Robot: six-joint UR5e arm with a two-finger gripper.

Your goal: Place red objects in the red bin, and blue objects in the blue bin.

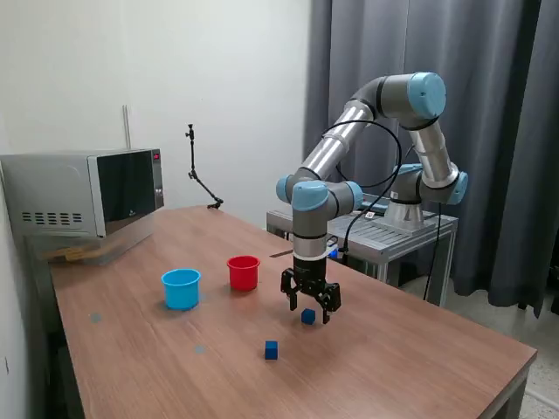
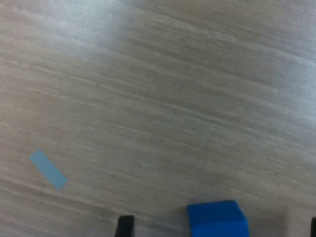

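Gripper (image 1: 309,309): black two-finger tool at the end of the UR5e arm, pointing straight down over the table; its jaws are spread apart and clasp nothing. In the wrist view two dark fingertips show at the picture's edge, with a gap between each and the cube.
Blue cube by the gripper (image 1: 308,316): a small dark blue cube resting on the wood, seen between the two spread fingers in the exterior view; whether either finger touches it cannot be told there. The wrist view shows the same cube (image 2: 217,217) cut off by the frame edge, apart from the visible fingertips.
Second blue cube (image 1: 272,350): same size and colour, lying alone on the table, nearer the camera and toward the exterior view's left of the gripper, apart from it.
Blue bin (image 1: 181,288): light blue round cup, upright, on the table toward the exterior view's left, well apart from both cubes.
Red bin (image 1: 244,272): red round cup, upright, just to the exterior view's right of the blue cup, with a gap between the two; its inside cannot be seen.
Table (image 1: 419,367): brown wood-grain top.
Tape mark (image 2: 48,169): a small pale blue strip stuck flat on the wood, seen in the wrist view.
Microwave (image 1: 83,193): silver, at the far corner on the exterior view's left.
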